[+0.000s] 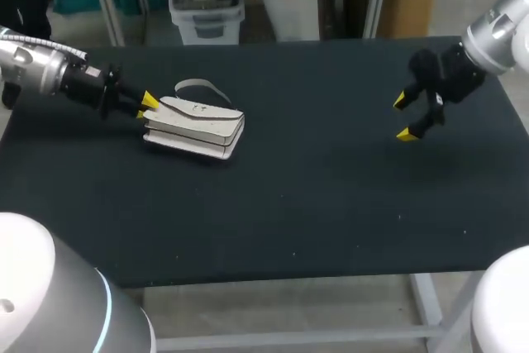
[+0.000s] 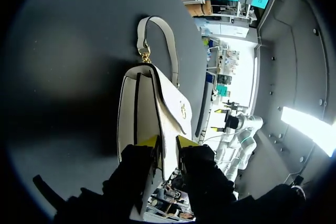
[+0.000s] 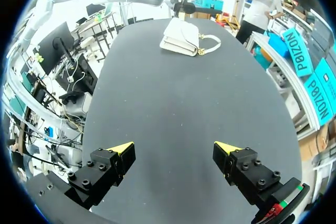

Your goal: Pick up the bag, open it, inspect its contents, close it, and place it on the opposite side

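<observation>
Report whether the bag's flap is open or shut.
Shut: the flap is folded flat against the bag, with no gap showing the inside.

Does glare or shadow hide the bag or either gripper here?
Head view: even light, white bag clear against the dark table, faint shadow under the right gripper. Left wrist view: dark shadow on the table beside the bag, by the left gripper; nothing hidden. Right wrist view: bright light behind the far bag, which stays plain.

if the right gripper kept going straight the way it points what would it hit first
Probably the bare table, well short of the bag: the open right gripper tilts down at it and nothing lies between. Depth is hard to judge.
</observation>
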Available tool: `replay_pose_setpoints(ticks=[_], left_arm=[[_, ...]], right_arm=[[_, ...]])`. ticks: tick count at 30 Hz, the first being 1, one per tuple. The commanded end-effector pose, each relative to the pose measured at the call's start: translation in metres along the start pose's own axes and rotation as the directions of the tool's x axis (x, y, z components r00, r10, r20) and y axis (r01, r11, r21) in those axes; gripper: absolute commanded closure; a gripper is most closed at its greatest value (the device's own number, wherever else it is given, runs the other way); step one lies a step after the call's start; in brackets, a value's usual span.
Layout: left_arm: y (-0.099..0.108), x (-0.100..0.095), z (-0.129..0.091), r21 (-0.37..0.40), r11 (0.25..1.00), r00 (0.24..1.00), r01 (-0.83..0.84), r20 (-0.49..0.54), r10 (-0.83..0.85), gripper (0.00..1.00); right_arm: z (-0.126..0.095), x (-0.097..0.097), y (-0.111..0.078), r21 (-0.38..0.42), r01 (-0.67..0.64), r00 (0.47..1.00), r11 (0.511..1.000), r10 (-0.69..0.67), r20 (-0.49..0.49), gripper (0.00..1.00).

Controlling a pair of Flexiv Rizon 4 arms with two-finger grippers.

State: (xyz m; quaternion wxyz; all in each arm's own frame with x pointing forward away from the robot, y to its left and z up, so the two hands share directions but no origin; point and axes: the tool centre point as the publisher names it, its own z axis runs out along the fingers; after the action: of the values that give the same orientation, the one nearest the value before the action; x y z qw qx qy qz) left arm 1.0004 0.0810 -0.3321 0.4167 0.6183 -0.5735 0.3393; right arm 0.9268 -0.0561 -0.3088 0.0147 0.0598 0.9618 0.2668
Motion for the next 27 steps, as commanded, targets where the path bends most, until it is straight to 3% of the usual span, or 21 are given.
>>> replay_pose_setpoints(ticks=[1,2,6,12,14,20,27], left_arm=[[0.013,-0.005,0.006,0.261,0.965,1.000,-0.003,-0.005,0.005,0.26],[0.014,-0.006,0.007,0.258,0.966,1.000,-0.009,0.006,0.008,0.19],[0.013,-0.008,-0.002,0.272,0.962,1.000,0.000,0.015,-0.005,0.13],[0.013,-0.002,-0.024,0.238,0.968,0.994,-0.079,0.089,0.060,0.24],[0.007,-0.002,-0.030,0.196,0.976,0.990,-0.094,0.122,0.071,0.37],[-0.012,-0.005,-0.028,-0.030,0.990,0.971,-0.136,0.197,0.139,0.40],[-0.018,-0.010,-0.014,-0.192,0.964,0.939,-0.185,0.255,0.231,0.50]], right_arm=[[0.000,0.000,0.000,-0.002,0.001,1.000,1.000,-0.001,-0.001,0.00],[0.000,0.000,0.000,-0.002,0.001,1.000,1.000,-0.001,-0.001,0.00],[0.000,0.000,0.000,-0.002,0.001,1.000,1.000,-0.001,-0.001,0.00],[0.000,0.000,0.000,-0.002,0.001,1.000,1.000,-0.001,-0.001,0.00],[0.000,0.000,0.000,-0.002,0.001,1.000,1.000,-0.001,-0.001,0.00],[0.000,0.000,0.000,-0.002,0.001,1.000,1.000,-0.001,-0.001,0.00],[0.000,0.000,0.000,-0.002,0.001,1.000,1.000,-0.001,-0.001,0.00]])
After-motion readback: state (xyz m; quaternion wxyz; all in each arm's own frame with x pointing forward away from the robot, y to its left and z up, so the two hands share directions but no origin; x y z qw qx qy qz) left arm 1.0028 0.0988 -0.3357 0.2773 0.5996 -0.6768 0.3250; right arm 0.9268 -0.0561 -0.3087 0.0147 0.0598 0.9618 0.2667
